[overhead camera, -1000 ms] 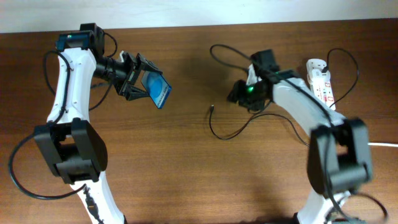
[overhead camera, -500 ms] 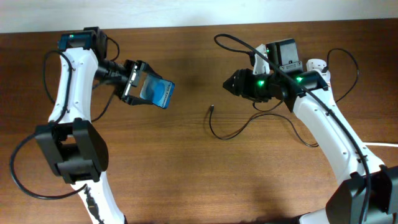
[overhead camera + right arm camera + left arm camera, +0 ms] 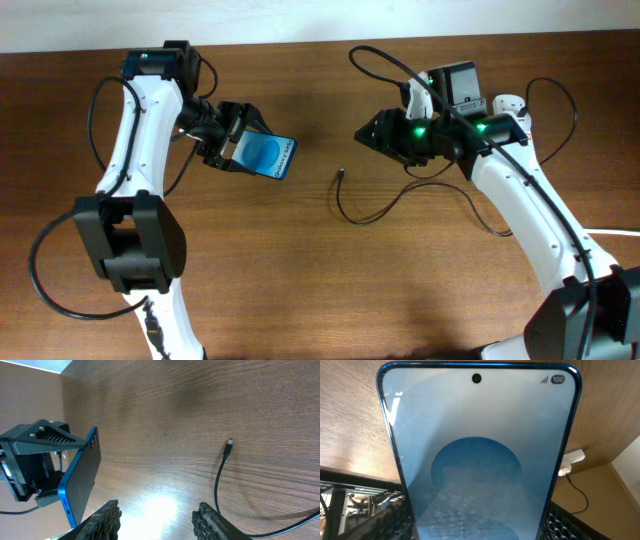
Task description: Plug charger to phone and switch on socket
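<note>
My left gripper [image 3: 232, 140] is shut on the phone [image 3: 268, 156], held tilted above the table with its blue screen up. The screen fills the left wrist view [image 3: 477, 460]. In the right wrist view the phone [image 3: 80, 477] shows edge-on at the left. The charger cable [image 3: 375, 213] curls on the table, its small connector tip [image 3: 341, 174] lying free at centre; the tip also shows in the right wrist view [image 3: 229, 442]. My right gripper [image 3: 368, 135] is open and empty, above the table right of the tip. The white socket strip [image 3: 515, 115] lies at the far right, partly hidden by my right arm.
The strip's white cord [image 3: 620, 233] runs off the right edge. The strip also shows small in the left wrist view [image 3: 571, 460]. A pale wall edge [image 3: 300, 20] runs along the table's far side.
My left gripper carried the phone rightward toward the centre and tilted it flatter. My right arm swung up off the cable and now points left, its gripper open.
</note>
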Controlling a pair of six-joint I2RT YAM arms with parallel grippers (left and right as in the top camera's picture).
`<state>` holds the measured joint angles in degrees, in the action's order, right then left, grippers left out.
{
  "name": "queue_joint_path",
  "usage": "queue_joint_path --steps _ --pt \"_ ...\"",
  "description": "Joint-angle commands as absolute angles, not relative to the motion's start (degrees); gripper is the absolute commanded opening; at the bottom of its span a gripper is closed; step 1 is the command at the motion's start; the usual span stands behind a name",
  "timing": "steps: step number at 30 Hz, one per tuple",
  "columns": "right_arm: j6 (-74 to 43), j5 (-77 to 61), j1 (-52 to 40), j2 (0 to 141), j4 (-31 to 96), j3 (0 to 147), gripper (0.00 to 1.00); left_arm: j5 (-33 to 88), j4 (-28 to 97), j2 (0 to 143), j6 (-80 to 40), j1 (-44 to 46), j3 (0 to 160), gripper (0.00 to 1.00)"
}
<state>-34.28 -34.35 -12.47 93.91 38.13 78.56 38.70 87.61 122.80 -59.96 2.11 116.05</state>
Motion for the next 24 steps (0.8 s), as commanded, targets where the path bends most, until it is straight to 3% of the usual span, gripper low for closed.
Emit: queue_joint_path --steps 1,11,24 --pt "-34.6 -35.8 -12.8 92.6 38.0 78.9 0.52 39.2 87.7 122.8 -62.5 2.7 117.4 0.0" --pt "-34.6 -36.9 -12.8 92.6 37.5 78.9 0.52 28.2 85.9 122.8 -69.9 5.7 117.4 0.0" --pt "-34.6 -36.2 -15.3 93.0 36.6 78.9 0.52 27.2 85.1 122.8 -69.9 7.1 117.4 0.0"
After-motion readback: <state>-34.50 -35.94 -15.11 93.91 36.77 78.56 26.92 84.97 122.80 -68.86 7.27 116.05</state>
